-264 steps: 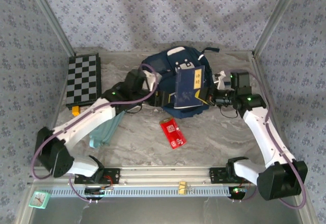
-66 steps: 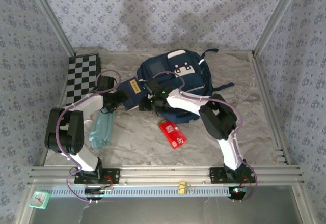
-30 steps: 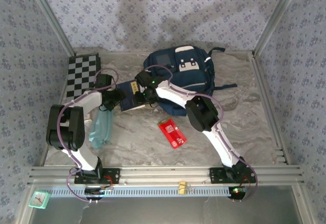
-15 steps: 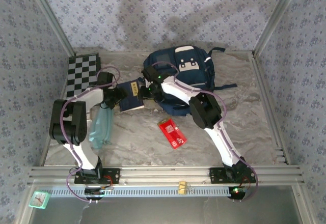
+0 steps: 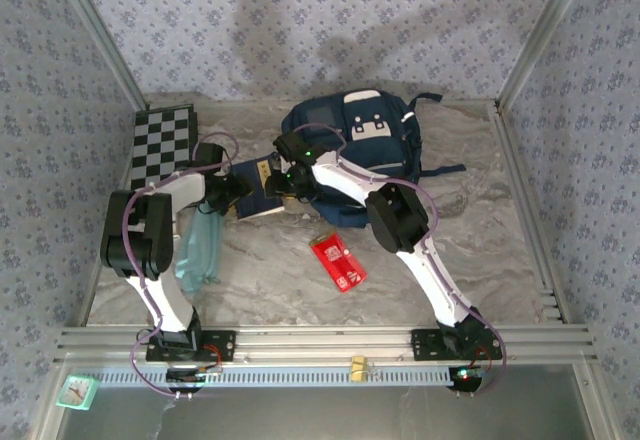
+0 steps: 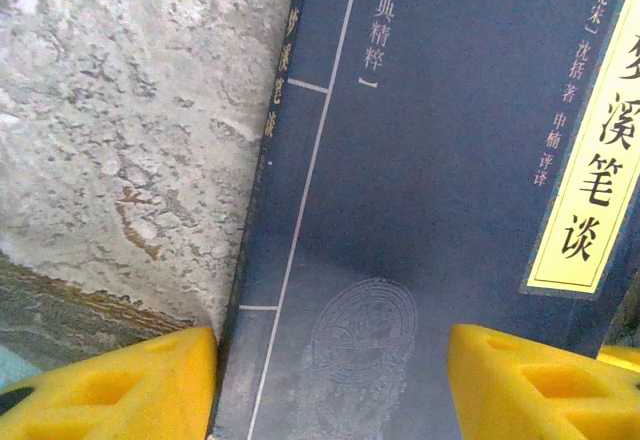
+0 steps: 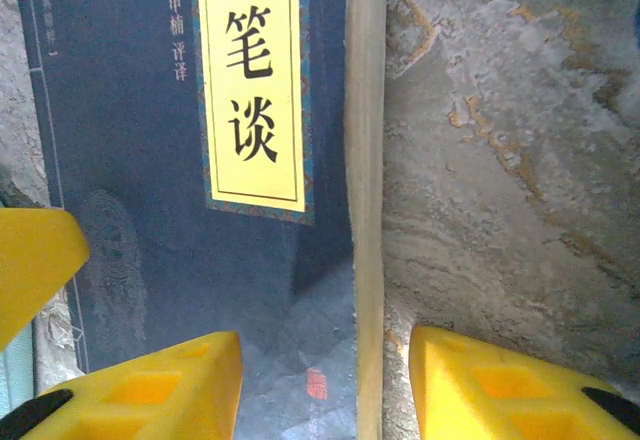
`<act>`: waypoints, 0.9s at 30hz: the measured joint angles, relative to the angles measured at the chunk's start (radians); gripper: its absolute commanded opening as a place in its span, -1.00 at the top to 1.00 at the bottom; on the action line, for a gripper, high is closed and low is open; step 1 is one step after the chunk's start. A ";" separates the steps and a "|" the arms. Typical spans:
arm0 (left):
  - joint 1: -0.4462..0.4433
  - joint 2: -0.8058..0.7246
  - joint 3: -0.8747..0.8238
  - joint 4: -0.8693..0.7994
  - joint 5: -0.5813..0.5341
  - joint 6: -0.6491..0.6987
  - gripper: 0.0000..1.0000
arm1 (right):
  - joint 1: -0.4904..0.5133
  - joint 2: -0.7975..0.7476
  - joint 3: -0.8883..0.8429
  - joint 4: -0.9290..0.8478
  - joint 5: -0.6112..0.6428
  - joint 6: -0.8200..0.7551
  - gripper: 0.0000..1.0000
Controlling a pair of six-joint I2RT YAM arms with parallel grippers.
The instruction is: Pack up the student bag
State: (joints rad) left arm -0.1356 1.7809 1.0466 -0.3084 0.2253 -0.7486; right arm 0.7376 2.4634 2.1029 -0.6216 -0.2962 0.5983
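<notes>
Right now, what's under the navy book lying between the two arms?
The marble table shows right up against the book at its spine and page edge, so the book seems to lie flat on it. Anything directly beneath is covered by the book itself.

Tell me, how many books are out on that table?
1: a dark blue book with a yellow label lies on the table beside the backpack, with the left tool and right tool at its ends. Others may be hidden inside the backpack.

Robot lab test cell, aluminium frame rails [image 5: 320, 338], floral cloth walls [image 5: 300, 30], marbled tabletop [image 5: 475, 250]
</notes>
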 measured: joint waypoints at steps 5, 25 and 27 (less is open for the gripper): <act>0.001 0.005 0.000 0.002 -0.001 0.004 -0.19 | 0.006 0.008 0.021 -0.007 -0.024 0.021 0.04; -0.003 0.006 0.000 -0.005 -0.008 0.026 -0.16 | -0.009 -0.026 0.038 -0.019 -0.113 0.050 0.22; -0.003 0.006 0.000 -0.005 -0.009 0.027 -0.16 | -0.009 -0.029 0.037 -0.017 -0.119 0.057 0.26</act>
State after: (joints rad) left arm -0.1387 1.7870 1.0466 -0.3134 0.2161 -0.7216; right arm 0.7288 2.4348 2.1399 -0.6388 -0.4149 0.6556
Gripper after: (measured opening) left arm 0.578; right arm 0.391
